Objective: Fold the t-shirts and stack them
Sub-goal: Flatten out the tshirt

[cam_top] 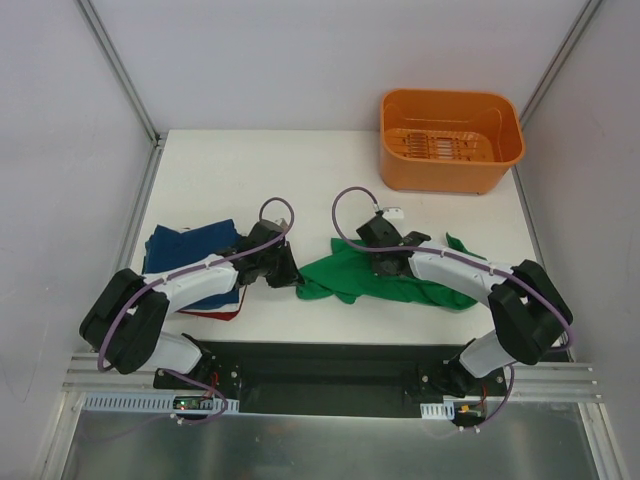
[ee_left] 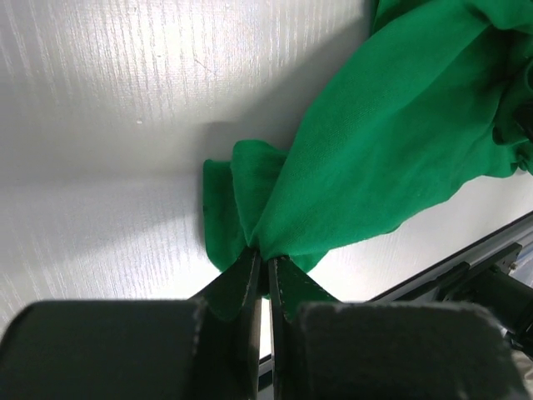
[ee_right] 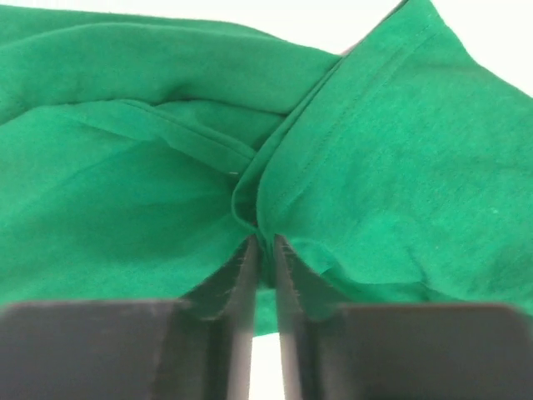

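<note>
A bright green t-shirt point(cam_top: 400, 280) lies crumpled on the white table between the two arms. My left gripper point(cam_top: 293, 277) is shut on its left end; the left wrist view shows the cloth point(ee_left: 391, 142) bunched between the jaws point(ee_left: 266, 260). My right gripper point(cam_top: 385, 262) is shut on a fold near the shirt's middle; in the right wrist view the green cloth point(ee_right: 166, 167) is pinched at the fingertips point(ee_right: 265, 242). A navy blue t-shirt point(cam_top: 185, 245) lies folded at the left, partly under the left arm, with a red edge point(cam_top: 215, 314) showing below it.
An orange plastic basket point(cam_top: 450, 140) stands at the back right of the table. Metal frame posts run along the table's left and right sides. The black base rail point(cam_top: 330, 370) lies along the near edge.
</note>
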Motion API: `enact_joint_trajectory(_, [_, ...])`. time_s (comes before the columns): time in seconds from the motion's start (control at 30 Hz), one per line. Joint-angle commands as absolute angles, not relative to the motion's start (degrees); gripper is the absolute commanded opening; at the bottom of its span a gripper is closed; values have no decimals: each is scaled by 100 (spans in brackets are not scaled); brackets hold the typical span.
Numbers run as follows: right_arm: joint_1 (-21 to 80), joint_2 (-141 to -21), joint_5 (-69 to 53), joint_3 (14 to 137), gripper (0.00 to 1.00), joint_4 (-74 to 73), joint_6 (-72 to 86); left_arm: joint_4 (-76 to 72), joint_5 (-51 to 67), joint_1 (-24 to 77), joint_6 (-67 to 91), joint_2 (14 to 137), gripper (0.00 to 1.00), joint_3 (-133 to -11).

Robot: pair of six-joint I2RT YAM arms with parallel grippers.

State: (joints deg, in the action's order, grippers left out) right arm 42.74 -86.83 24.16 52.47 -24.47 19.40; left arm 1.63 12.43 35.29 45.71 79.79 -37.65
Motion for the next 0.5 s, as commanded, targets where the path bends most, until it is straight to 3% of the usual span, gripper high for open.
enact_joint_trajectory(0.0, [4298,-8701,2716,5397,3,-2443,1934,220,985,3551,4403,7691,0,-3753])
enact_joint_trajectory(0.23, [4403,-7877,3249,5282,1,-2320,1443,649,669,3551,3982,7296,0,-4111])
enact_joint_trajectory(0.47, [4430,-5427,3700,5931,1,-2390,292,1598,-148,3551,3244,5978,0,-5324])
